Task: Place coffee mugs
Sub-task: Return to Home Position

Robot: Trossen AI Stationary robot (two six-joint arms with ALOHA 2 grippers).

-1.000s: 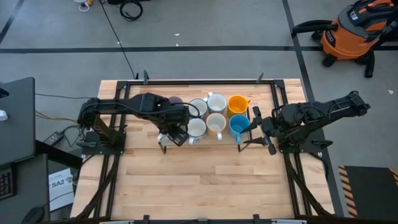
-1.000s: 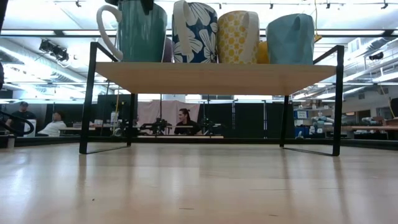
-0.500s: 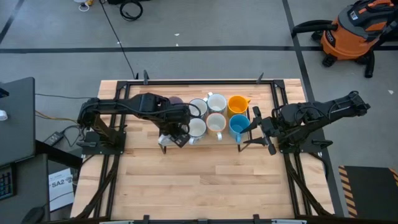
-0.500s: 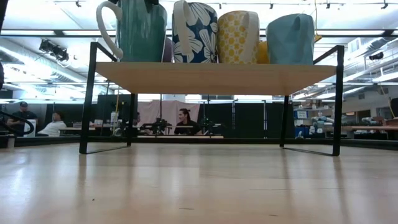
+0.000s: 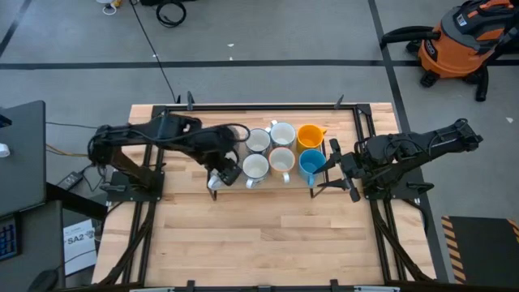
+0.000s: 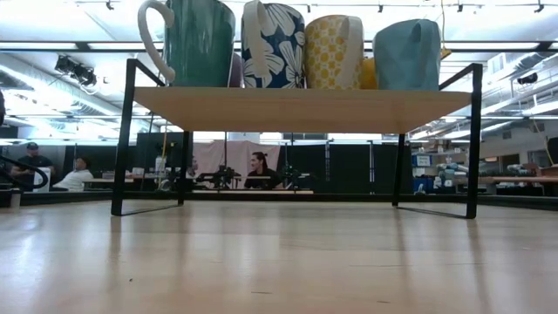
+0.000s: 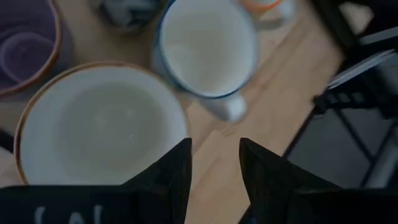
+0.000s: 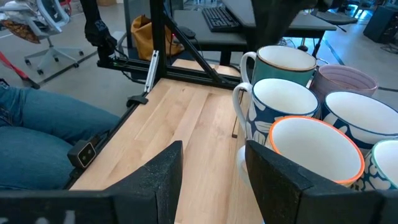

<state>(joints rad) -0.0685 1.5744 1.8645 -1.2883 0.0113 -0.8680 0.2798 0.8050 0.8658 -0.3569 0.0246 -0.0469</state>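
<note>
Left tool (image 7: 214,149) drew back, fingers apart, above green mug (image 6: 200,44).

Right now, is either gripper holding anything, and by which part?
Nothing is held. Left gripper over the mugs on the shelf, jaws open, empty; right gripper beside it, likewise.

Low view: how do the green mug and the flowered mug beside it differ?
The green mug is plain teal; the flowered mug is dark blue with white blossoms. The green mug ends the row on the shelf, its white handle jutting outward; the flowered mug sits between it and a yellow-patterned mug. Both stand upright.
</note>
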